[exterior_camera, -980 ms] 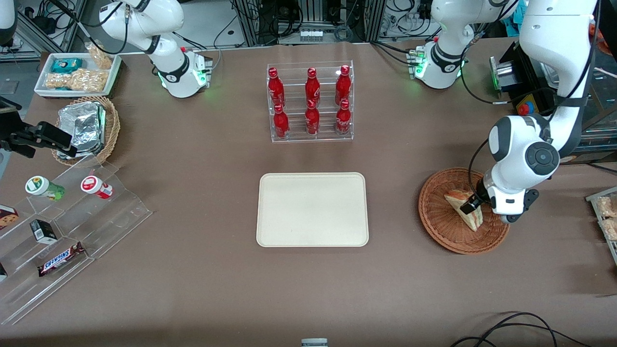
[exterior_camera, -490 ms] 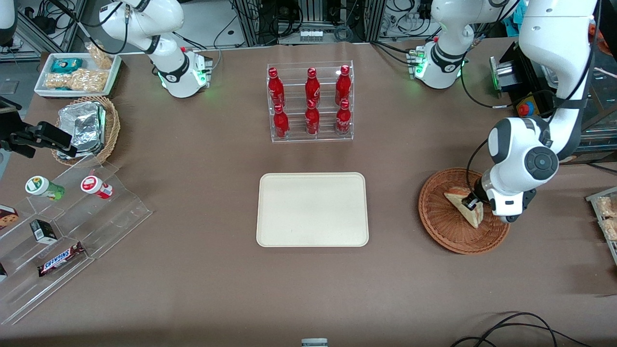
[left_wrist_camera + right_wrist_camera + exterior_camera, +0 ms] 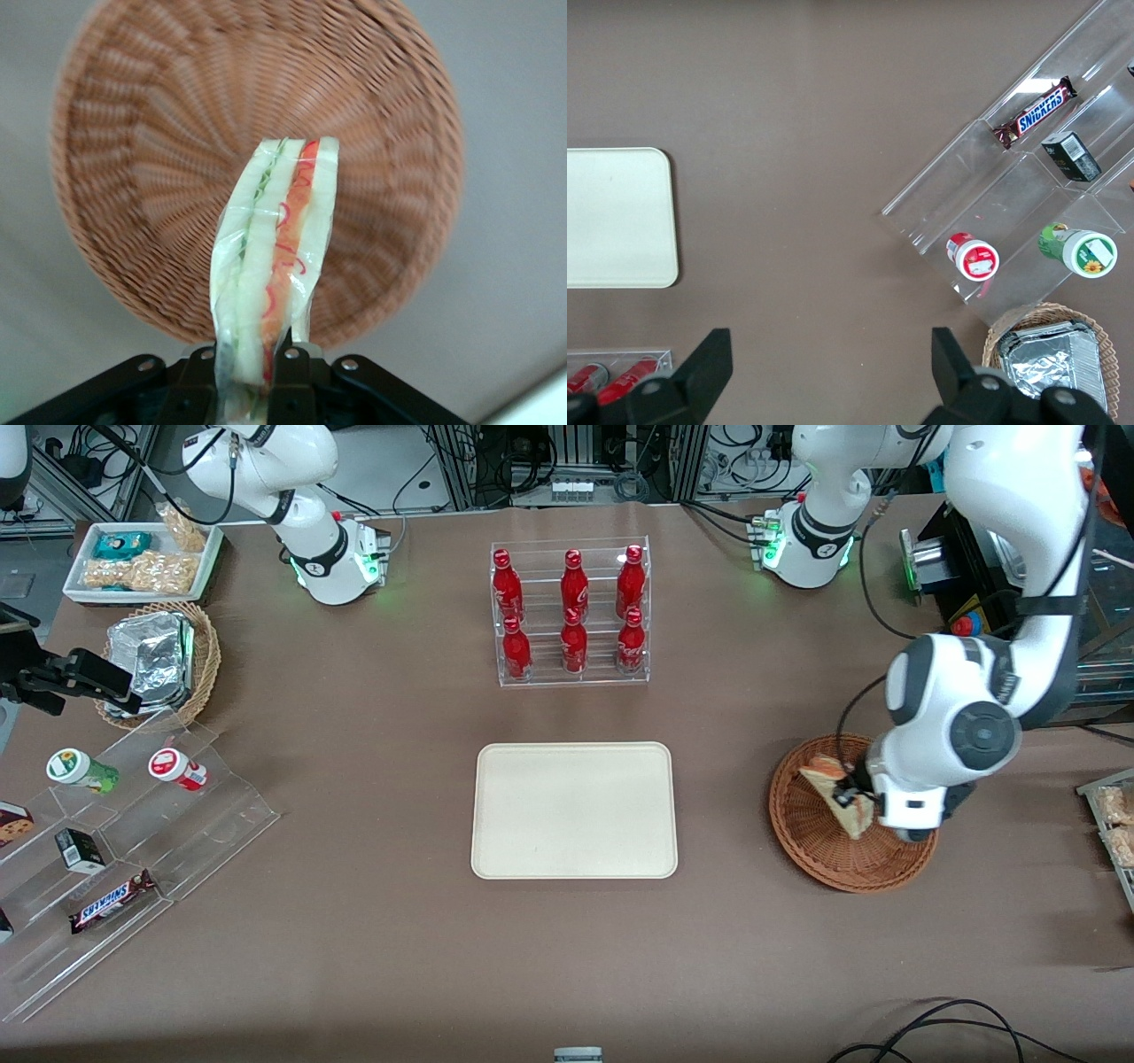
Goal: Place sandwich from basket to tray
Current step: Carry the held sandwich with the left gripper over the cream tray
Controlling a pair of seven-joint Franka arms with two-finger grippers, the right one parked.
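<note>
Item: sandwich (image 3: 275, 257), wrapped triangular wedge, white bread with green and red filling showing along its edge. Location: held above the basket (image 3: 811, 841), clear of the weave as the wrist view shows it; not yet over the tray (image 3: 574, 810).

Item: gripper (image 3: 852, 797), left arm. Location: over the basket, on the side nearer the tray. Jaws clenched on the sandwich at one end, pressing on the two bread faces, so the wedge hangs edge-on and the filling layers stay stacked rather than sliding apart.

Item: basket, shallow, reddish-brown wicker, toward the working arm's end of the table (image 3: 354, 957). Nothing else seen in it.

Item: tray, cream, low-rimmed, bare, mid-table, well apart from the basket. Judged status: lift stage; carry toward the tray remains.

Item: rack of red bottles (image 3: 571, 611), farther from the front camera than the tray, outside the likely path.
</note>
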